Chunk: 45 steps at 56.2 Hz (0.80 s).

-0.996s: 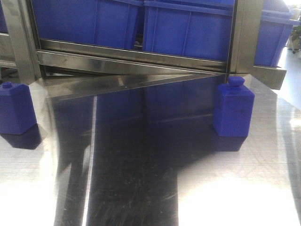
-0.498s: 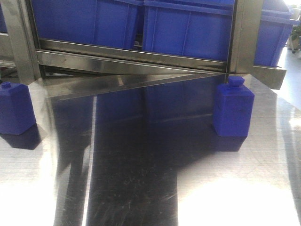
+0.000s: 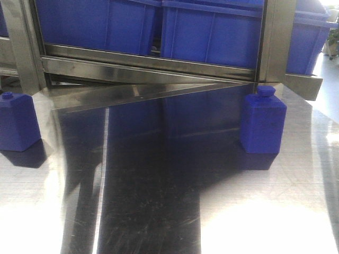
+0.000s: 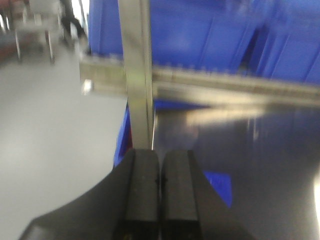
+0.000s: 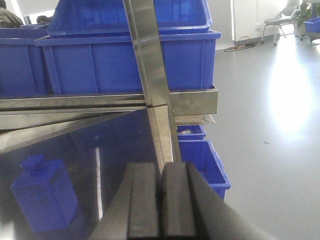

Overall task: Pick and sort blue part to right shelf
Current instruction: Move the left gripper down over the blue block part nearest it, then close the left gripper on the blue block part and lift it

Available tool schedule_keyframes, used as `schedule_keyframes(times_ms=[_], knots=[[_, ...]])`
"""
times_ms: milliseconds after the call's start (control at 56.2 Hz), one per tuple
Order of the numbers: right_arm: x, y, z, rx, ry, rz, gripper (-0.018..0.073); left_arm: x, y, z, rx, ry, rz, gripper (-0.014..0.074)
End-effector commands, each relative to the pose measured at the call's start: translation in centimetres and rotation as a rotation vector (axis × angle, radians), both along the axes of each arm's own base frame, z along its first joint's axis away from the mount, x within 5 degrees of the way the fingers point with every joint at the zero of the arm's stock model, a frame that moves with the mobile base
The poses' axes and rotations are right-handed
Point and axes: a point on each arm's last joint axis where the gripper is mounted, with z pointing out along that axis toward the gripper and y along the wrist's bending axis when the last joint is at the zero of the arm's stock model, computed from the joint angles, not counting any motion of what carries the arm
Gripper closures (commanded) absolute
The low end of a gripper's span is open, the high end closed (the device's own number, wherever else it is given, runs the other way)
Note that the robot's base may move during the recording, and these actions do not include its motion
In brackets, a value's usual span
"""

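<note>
Blue part (image 3: 262, 120) upright, cap pointing up

You have a polished steel table (image 3: 159, 211) in front of you, scratched and mirror-bright, with two things standing directly on it. One blue part (image 3: 262, 124), bottle-shaped with a small cap, stands upright just in front of the shelf post (image 3: 275, 42). A second blue part (image 3: 18, 124) of the same shape stands upright well to the left of that post, partly out of view.
</note>
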Motion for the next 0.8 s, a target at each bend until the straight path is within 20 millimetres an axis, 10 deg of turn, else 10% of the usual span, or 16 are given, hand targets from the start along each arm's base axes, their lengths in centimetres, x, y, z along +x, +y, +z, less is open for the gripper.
schedule_keyframes(times_ms=[0,249,782], knots=[[-0.2,0.1,1.1,-0.011,-0.103,0.01,0.0501,2.0,-0.1,1.9,-0.012,0.035,0.002,0.0434],[-0.2,0.1,1.1,-0.011,-0.103,0.01,0.0501,7.6,-0.7,1.8,-0.048,0.237,-0.014,0.01],[-0.2,0.1,1.1,-0.011,-0.103,0.01,0.0501,19.2,-3.2,0.2,-0.076,0.74,-0.225,-0.0023]])
